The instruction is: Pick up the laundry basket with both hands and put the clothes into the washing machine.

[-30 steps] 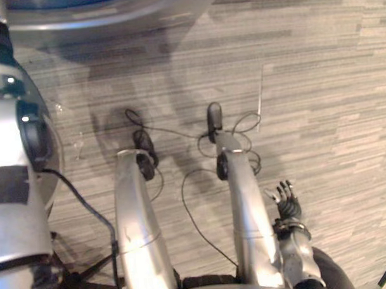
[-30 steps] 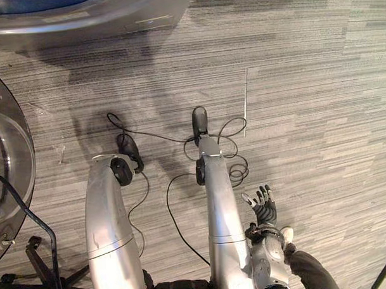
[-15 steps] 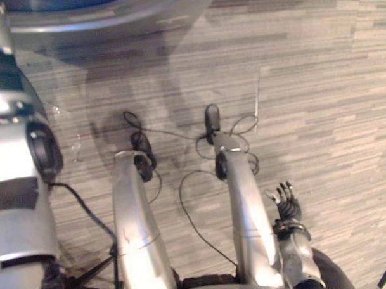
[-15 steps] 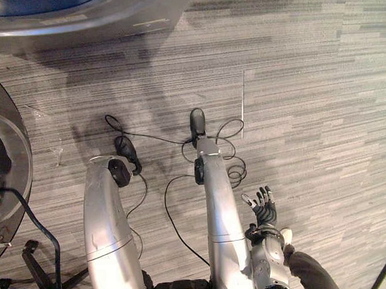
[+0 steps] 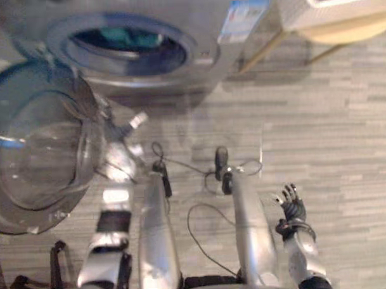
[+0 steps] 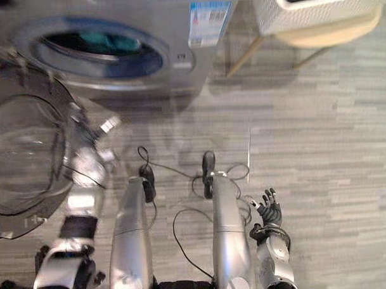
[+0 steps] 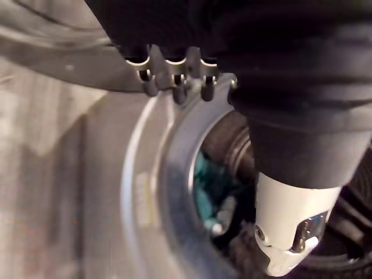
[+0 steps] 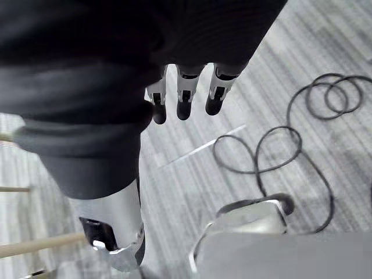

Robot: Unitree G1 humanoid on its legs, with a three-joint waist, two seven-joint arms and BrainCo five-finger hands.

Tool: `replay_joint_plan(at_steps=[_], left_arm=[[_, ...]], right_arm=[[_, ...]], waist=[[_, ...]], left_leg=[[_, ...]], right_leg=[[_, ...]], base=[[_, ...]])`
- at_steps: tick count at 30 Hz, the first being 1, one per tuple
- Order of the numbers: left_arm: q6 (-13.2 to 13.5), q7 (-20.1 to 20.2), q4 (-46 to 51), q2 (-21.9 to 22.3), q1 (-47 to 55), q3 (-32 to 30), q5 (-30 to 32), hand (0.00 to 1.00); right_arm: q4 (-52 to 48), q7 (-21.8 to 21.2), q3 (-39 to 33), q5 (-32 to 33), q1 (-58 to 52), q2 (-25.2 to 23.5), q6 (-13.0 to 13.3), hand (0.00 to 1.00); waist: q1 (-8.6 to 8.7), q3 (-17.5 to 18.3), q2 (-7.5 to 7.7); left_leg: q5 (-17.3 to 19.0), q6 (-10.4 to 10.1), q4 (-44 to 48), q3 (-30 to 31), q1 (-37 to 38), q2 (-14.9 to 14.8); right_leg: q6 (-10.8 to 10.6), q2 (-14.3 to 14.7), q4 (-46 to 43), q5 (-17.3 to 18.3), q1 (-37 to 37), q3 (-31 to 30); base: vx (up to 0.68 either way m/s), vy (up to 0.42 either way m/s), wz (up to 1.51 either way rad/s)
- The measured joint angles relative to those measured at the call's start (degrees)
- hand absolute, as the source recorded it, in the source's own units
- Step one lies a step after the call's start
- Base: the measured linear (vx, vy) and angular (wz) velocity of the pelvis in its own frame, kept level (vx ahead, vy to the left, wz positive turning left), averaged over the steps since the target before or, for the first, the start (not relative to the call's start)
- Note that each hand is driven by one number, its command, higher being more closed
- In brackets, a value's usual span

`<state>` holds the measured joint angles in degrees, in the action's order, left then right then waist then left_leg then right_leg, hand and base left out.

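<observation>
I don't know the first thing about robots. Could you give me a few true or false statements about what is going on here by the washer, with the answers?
1. The washing machine has its round door swung open. True.
2. The right robot hand is holding the laundry basket. False: it is open and empty above the floor, and the white basket sits on a stand beside the machine.
3. Something teal lies inside the drum. True.
4. The left robot hand is clutching a piece of clothing. False: its fingers are relaxed and hold nothing, close to the drum opening.
</observation>
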<state>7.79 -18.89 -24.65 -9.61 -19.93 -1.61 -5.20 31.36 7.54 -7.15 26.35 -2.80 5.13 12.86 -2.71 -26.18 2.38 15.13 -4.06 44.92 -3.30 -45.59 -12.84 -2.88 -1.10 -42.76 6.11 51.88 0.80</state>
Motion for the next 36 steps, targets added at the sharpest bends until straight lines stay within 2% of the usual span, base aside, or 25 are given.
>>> replay_joint_plan(at_steps=[1,3,5,7,9,15,18,22,25,28,29,31,32,33,34,36], left_arm=[[-0.05,1.0,-1.22,1.39,1.78,0.59,-0.15,0.0],[-0.13,4.92,-5.76,5.64,7.9,2.29,-1.33,0.0],[-0.07,7.73,-9.68,7.79,11.92,2.34,-1.63,0.0],[-0.16,9.79,-15.19,8.54,14.48,2.08,-1.62,0.0],[-1.51,12.11,-23.26,9.03,16.5,0.63,-1.37,0.0],[-4.19,13.76,-33.3,11.39,18.86,-8.34,-1.27,0.0],[-4.89,13.56,-34.66,11.58,18.97,-12.5,-0.98,0.0],[-4.98,13.59,-35.92,11.25,18.82,-12.35,-0.94,0.0],[-5.07,13.7,-37.31,10.52,18.31,-9.46,-0.55,0.0],[-5.03,13.74,-38.41,10.48,18.66,-6.59,0.86,0.0],[-5.01,13.73,-39.04,10.46,18.86,-5.47,1.18,0.0],[-4.96,13.7,-40.16,10.2,18.76,-4.83,1.39,0.0],[-4.97,13.75,-40.91,9.63,18.65,-4.16,1.45,0.0],[-5.02,13.87,-41.25,8.92,18.65,-3.06,2.46,0.0],[-5.03,13.89,-41.3,8.55,18.65,-2.74,2.97,0.0],[-5.06,13.83,-41.95,7.53,18.67,-2.38,5.01,0.0]], right_arm=[[0.96,0.0,-0.14,0.0,0.02,-0.01,-0.22,0.0],[3.89,-0.07,-0.13,0.01,-0.16,-0.17,-1.14,0.0],[5.01,-0.24,0.03,-0.04,-1.6,-0.23,-2.07,0.0],[7.2,-0.34,0.3,-0.07,-2.26,-0.59,-2.36,0.0],[10.46,-0.52,0.16,-0.07,-2.49,-1.49,-3.26,0.0],[16.9,-2.46,-0.71,-0.09,-3.11,-3.83,-4.06,0.0],[20.08,-2.83,-1.56,-0.68,-2.84,-3.76,-4.33,0.0],[26.03,-3.51,-2.8,-2.97,-1.68,-2.25,-4.53,0.0],[29.62,-3.97,-3.69,-4.67,-1.64,-1.88,-5.08,0.0],[30.77,-4.04,-3.65,-5.68,-2.44,-1.08,-5.81,0.0],[30.78,-4.15,-3.65,-5.98,-2.7,-0.27,-5.83,0.0],[30.79,-4.21,-3.71,-6.26,-2.6,-0.28,-5.84,0.0],[30.88,-4.25,-3.71,-6.25,-2.76,-0.64,-5.88,0.0],[30.94,-4.25,-3.81,-6.16,-3.34,-1.23,-5.92,0.0],[30.95,-4.18,-4.16,-6.15,-3.52,-1.51,-5.92,0.0],[31.48,-4.23,-5.28,-6.16,-3.92,-1.84,-5.98,0.0]], waist=[[-0.03,1.28,-0.56],[0.02,4.19,-2.46],[-0.08,7.33,-3.52],[-0.13,10.14,-3.88],[0.06,13.17,-3.92],[-0.07,18.02,-4.07],[-0.27,18.55,-3.95],[0.23,19.68,-3.61],[0.54,20.59,-3.09],[0.71,21.83,-4.11],[0.89,22.48,-4.79],[1.81,23.21,-5.05],[2.01,23.87,-4.93],[2.07,24.33,-4.14],[2.21,24.55,-3.75],[3.56,25.11,-2.3]], left_leg=[[-0.33,-0.08,-1.55,-0.15,1.66,0.12],[-2.38,-0.55,-8.64,-1.09,10.62,1.1],[-4.13,-0.92,-14.14,-1.95,16.25,1.71],[-6.15,-1.12,-19.74,-3.06,21.85,2.18],[-8.31,-2.01,-26.05,-3.54,28.58,2.55],[-11.44,-2.39,-34.89,-3.4,37.76,2.18],[-11.44,-2.46,-35.62,-2.15,40.66,2.1],[-11.61,-2.26,-35.04,-0.72,41.17,2.89],[-12.09,-2.62,-34.12,-0.56,41.4,4.13],[-12.23,-0.02,-37.62,-1.41,43.18,4.78],[-12.91,1.1,-40.62,-2.04,44.08,4.9],[-13.92,2.49,-43.86,-2.58,44.18,5.22],[-14.06,2.41,-44.51,-2.68,43.74,5.69],[-14.06,2.42,-44.31,-2.48,42.93,5.94],[-14.04,2.43,-44.27,-2.46,42.6,5.94],[-14.0,2.39,-44.37,-2.97,42.58,6.73]], right_leg=[[0.01,-0.02,1.1,-0.06,-1.49,0.11],[-0.17,-0.68,5.08,-0.19,-9.0,0.37],[-0.12,-1.19,7.7,-0.19,-13.44,0.57],[0.12,-1.56,10.17,-0.35,-17.57,0.97],[0.09,-1.67,12.69,-0.23,-22.72,1.1],[0.28,-1.56,16.65,0.03,-30.46,2.83],[0.65,-1.8,16.95,0.87,-34.73,4.34],[0.91,-2.77,16.5,1.92,-36.7,6.79],[0.71,-4.04,18.51,2.2,-38.22,7.97],[-0.9,-3.65,21.93,3.0,-39.74,6.72],[-1.22,-2.74,25.2,3.11,-40.45,5.55],[-1.76,-1.82,30.81,2.91,-41.62,4.39],[-1.96,-1.86,33.96,1.44,-41.78,3.53],[-2.27,-1.83,36.42,-0.22,-41.8,3.22],[-2.39,-1.82,37.55,-0.63,-42.02,2.93],[-2.46,-1.83,40.54,-1.72,-42.93,1.59]], base=[[0.14,-0.119,0.15],[0.17,-0.075,0.12],[0.21,-0.061,0.13],[0.2,-0.052,0.08],[0.19,-0.036,0.06],[0.11,-0.02,0.12],[0.0,-0.006,0.22],[-0.02,0.005,0.34],[0.0,0.036,0.31],[-0.03,0.084,0.01],[-0.02,0.113,-0.35],[-0.02,0.125,-0.41],[-0.01,0.1,-0.43],[0.0,0.083,-0.42],[0.02,0.043,-0.27],[0.06,0.051,-0.19]])
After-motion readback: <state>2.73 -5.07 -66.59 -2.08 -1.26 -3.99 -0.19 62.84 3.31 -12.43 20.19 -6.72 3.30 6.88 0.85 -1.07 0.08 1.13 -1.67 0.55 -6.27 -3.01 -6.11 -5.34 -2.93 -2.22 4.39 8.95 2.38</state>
